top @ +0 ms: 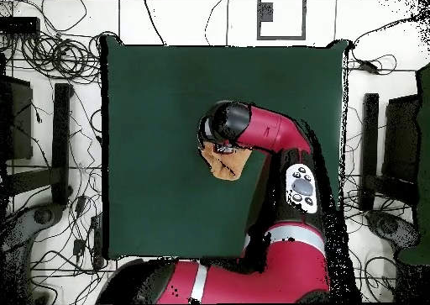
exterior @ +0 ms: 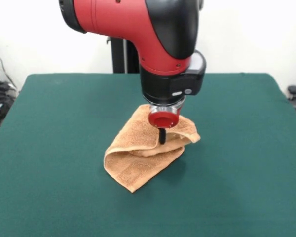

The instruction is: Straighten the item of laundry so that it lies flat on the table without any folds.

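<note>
The item of laundry, an orange-tan terry towel, sits folded in a bunched heap near the middle of the table. Its upper layer is raised and drapes around my gripper, which comes straight down into the fold and is shut on the cloth. The lower layers rest on the green top, with one corner pointing toward the camera. In the overhead view only a small part of the towel shows beside the arm's head, which hides the gripper over the table.
The red and black arm stretches across one side of the table in the overhead view. Cables and black stands lie on the floor around the table's edges.
</note>
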Tool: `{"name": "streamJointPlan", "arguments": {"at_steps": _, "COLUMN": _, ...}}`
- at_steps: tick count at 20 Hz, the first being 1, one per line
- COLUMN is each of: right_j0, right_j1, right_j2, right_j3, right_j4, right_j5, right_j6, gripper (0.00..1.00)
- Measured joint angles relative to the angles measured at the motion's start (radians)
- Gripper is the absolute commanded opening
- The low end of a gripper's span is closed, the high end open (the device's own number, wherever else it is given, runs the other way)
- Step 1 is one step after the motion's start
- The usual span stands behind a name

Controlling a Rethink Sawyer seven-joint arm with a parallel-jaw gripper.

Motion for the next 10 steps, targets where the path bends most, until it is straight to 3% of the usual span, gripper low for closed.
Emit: {"name": "streamJointPlan", "arguments": {"at_steps": 10, "right_j0": -0.054, "right_j1": -0.033, "right_j2": 0.013, "right_j3": 0.004, "right_j4": -0.07, "right_j5": 0.0, "right_j6": -0.003, "gripper": 1.0}}
